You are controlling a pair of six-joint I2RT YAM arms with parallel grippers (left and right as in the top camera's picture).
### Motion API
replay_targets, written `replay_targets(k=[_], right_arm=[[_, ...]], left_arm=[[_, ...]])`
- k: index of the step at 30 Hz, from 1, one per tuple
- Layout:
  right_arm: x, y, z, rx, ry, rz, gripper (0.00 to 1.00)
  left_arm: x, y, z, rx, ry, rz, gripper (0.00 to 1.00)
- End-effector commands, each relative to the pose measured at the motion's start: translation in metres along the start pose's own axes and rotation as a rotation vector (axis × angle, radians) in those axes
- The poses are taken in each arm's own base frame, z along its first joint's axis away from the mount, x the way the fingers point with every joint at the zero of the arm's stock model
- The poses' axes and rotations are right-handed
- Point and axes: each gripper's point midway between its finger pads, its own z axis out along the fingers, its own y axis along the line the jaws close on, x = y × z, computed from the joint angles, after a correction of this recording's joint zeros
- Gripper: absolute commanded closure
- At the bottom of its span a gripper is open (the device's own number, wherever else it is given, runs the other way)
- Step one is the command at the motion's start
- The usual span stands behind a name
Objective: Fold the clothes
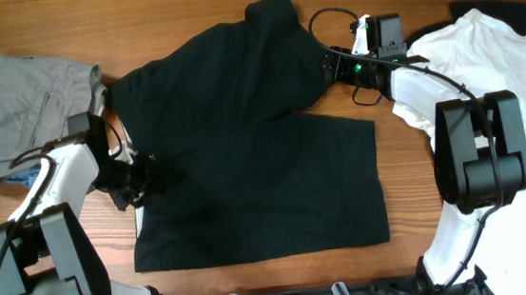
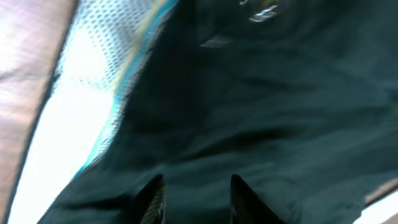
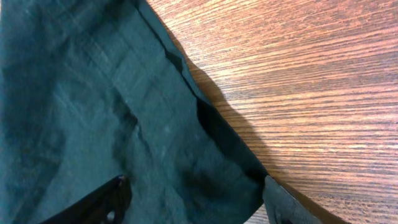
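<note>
Two grippers sit at opposite edges of the black shorts, which lie half-folded in the middle of the table — probably placed to take the next fold. The left gripper is slightly parted over the left hem, and the right gripper stands wide astride the upper right edge; neither visibly pinches cloth. The grey trousers and white T-shirt lie aside, likely waiting their turn. No container is in view.

A large pair of plain black shorts lies partly folded in the middle of the wooden worktop. Crumpled grey trousers lie at its left edge and a plain white T-shirt at its right edge. The left tool and the right tool sit at opposite sides of the black shorts.
</note>
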Motion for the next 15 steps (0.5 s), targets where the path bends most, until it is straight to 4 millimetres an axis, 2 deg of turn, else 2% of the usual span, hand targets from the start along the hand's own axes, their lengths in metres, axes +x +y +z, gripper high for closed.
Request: replay_targets(k=[1,3,5,8,11,15], right_arm=[[0.017,-0.005,0.017,0.005,0.050,0.011,0.60],[0.018,-0.006,0.018,0.007,0.054,0.012,0.83],[0.012,-0.009,0.014,0.011,0.038,0.019,0.96],[-0.012,-0.017,-0.006,0.014,-0.024,0.036,0.96],[-0.043,-0.033,-0.039,0.027,-0.109,0.069,0.96],[-0.052,-0.043,-0.067,0.032,-0.123,0.097,0.96]], left_arm=[[0.000,-0.034,-0.009,0.172,0.004,0.079,0.68],[-0.003,-0.041,-0.014,0.196,-0.002,0.087,0.69],[-0.005,-0.048,-0.021,0.214,-0.012,0.116,0.70],[-0.006,-0.054,-0.033,0.222,-0.038,0.147,0.70],[-0.007,-0.061,-0.048,0.235,-0.084,0.184,0.70],[-0.009,-0.069,-0.064,0.255,-0.150,0.222,0.70]])
